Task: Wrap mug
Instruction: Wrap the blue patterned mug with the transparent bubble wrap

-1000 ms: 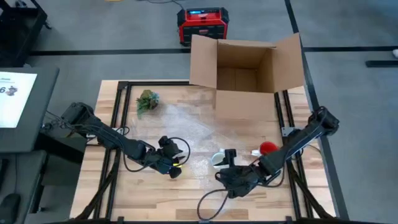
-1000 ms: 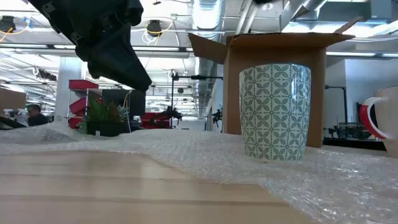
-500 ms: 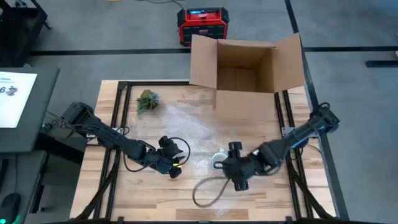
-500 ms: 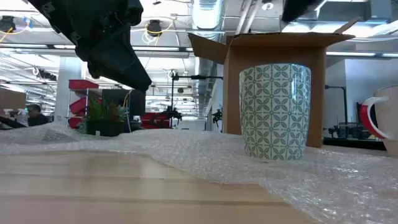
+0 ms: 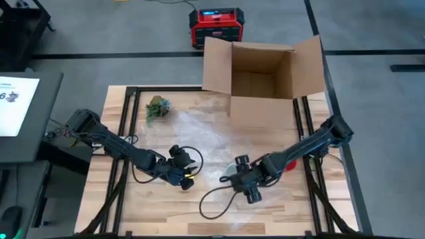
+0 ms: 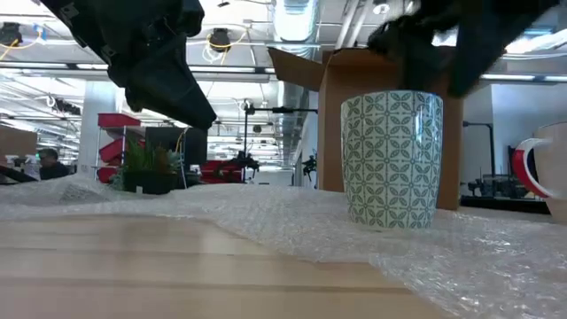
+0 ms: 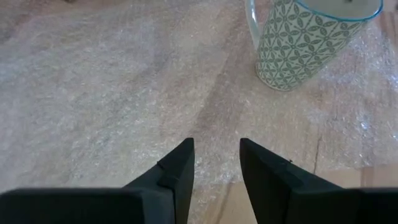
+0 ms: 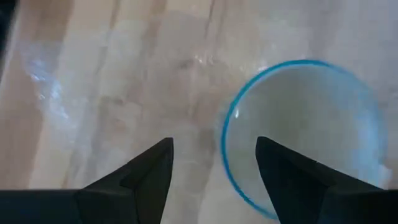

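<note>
**Mug upright on the bubble wrap, both grippers spread and empty**

Our right gripper [image 8: 211, 165] hangs above the patterned mug [image 8: 305, 134], fingers parted with nothing between them. Its wrist camera looks straight down into the blue-rimmed mouth, which sits off to one side of the finger gap, so the gripper is not yet centred over the rim. We read this as lining up either to steady the mug or to reach the wrap beside it; which one we cannot tell.

Our left gripper [image 7: 216, 163] waits low over the bubble wrap [image 7: 112, 81], fingers also apart and holding nothing. They point at the sheet's near edge, just where the bare wood of the table [image 7: 239, 208] begins, with the mug beyond them. That placement suits pinching the sheet's edge and lifting it toward the mug.

From above, the mug [image 5: 229, 171] stands on the sheet toward the table's front edge, right of centre, between the two grippers. It is upright, handle to one side, and the wrap [image 6: 266, 221] lies flat under it, so no fold has been made yet.

A red-handled second mug [image 6: 542, 182] stands near the table's right edge, a small plant [image 5: 157, 108] near the back left corner, and an open cardboard box [image 5: 262, 79] at the back edge, probably for the wrapped mug.
</note>
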Controlling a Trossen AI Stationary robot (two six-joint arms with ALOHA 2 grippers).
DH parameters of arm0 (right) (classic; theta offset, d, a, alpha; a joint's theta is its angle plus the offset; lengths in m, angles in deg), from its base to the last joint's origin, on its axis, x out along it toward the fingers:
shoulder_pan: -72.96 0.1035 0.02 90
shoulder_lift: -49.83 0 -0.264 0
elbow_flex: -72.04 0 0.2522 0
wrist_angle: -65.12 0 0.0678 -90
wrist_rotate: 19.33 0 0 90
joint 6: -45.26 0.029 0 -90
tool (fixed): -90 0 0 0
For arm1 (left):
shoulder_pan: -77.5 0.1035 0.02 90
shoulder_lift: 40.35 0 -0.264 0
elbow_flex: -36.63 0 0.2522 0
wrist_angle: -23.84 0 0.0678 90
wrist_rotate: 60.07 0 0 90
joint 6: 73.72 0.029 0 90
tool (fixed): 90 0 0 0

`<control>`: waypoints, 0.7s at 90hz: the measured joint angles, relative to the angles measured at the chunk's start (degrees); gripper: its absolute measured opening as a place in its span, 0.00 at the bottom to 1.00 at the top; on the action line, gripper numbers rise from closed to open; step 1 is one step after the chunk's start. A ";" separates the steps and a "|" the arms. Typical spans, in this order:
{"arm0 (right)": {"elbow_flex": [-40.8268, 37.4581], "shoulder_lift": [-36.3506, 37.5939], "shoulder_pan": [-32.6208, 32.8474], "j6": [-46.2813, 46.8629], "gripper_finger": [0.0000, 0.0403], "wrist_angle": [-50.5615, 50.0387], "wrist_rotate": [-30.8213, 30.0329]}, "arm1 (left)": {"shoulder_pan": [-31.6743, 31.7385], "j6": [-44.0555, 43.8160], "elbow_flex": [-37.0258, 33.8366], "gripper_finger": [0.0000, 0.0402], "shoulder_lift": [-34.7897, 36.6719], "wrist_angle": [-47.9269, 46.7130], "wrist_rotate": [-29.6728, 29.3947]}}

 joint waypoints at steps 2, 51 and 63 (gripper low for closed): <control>-0.02 -0.51 -0.07 -0.08 0.53 0.00 -0.07 | 0.00 0.01 0.00 0.27 0.00 0.03 0.00; 0.00 -2.30 -0.60 0.72 0.03 3.57 0.23 | 0.00 0.01 0.00 0.27 0.00 0.03 -0.03; 1.26 -2.30 -0.58 1.31 0.04 1.99 0.44 | 0.07 0.01 0.00 0.27 0.00 -0.02 -0.04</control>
